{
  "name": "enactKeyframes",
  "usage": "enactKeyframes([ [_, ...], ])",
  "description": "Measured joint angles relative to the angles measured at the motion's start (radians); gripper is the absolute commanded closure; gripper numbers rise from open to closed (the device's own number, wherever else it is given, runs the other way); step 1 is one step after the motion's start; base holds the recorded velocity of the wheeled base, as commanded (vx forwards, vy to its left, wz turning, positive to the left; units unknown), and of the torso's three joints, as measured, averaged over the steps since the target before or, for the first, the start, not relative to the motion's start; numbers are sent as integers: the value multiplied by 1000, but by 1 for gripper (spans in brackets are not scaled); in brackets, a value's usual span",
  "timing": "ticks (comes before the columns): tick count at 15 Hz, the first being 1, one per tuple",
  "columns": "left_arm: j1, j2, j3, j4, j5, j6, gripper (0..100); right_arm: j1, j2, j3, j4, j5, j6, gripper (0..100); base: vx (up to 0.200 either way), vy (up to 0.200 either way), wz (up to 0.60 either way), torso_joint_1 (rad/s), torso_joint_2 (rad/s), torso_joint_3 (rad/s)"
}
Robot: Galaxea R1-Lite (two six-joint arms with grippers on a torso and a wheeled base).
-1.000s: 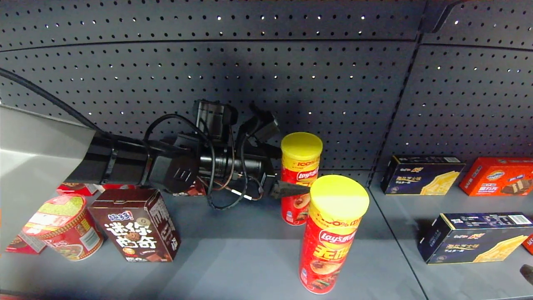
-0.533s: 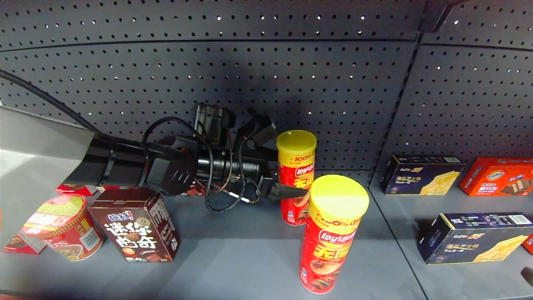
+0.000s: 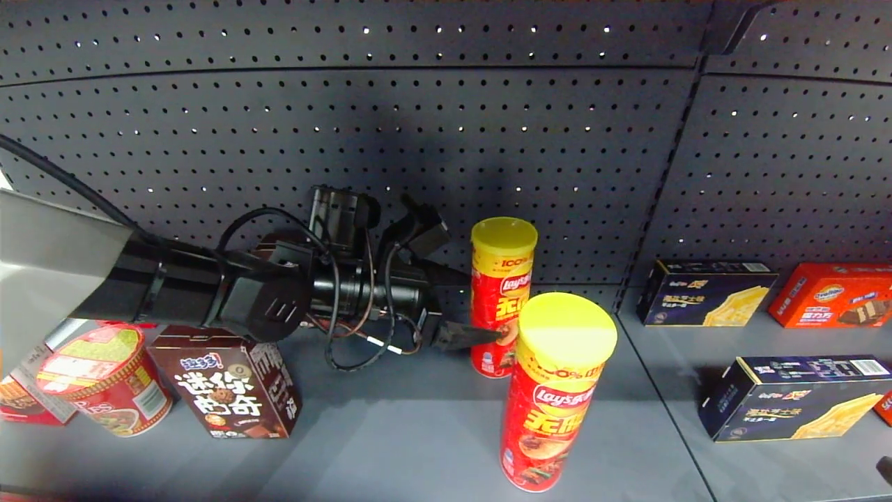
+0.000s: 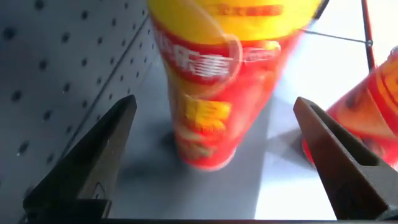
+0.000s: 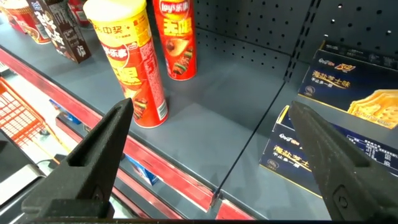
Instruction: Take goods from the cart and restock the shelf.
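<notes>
Left gripper (image 4: 214,106): open, jaws spread wide, one on each side of the rear can's lower body; the wrist view shows a gap at both sides, so nothing is gripped.
Left arm (image 3: 209,293): stretches across the shelf from the left, above the brown box.
Rear can (image 3: 503,293): red with a yellow lid, upright on the shelf, close to the pegboard.
Front can (image 3: 557,390): same kind, upright, near the shelf's front edge, just right of and in front of the rear can; the two stand apart.
Right gripper (image 5: 211,107): open and empty, jaws wide apart, out in front of the shelf edge to the right of the cans.
Shelf (image 3: 418,432): grey, with a red strip (image 5: 155,177) along its front edge.
Pegboard (image 3: 418,139): dark, perforated, behind everything.
Brown box (image 3: 226,383): upright at the left, near the front.
Noodle cup (image 3: 104,380): just left of the brown box, tilted.
Dark boxes (image 3: 704,293): two on the right bay, one at the back, one nearer the front.
Orange box (image 3: 833,295): at the back, right of the rear dark box.
Wire grid (image 5: 15,121): orange, below the shelf edge.
</notes>
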Motion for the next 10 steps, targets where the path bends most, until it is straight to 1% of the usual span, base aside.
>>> enactKeyframes([
  [5, 53, -93, 117, -38, -2, -3, 0, 2, 39, 19, -8, 11, 4, 0, 0, 0, 0, 0, 0, 0],
  [8, 67, -141, 138, -37, -3, -8, 0, 4, 43, 48, -8, 11, 7, 0, 0, 0, 0, 0, 0, 0],
  [10, 69, -172, 141, -36, -3, -19, 0, 4, 44, 53, -8, 12, 8, 0, 0, 0, 0, 0, 0, 0],
])
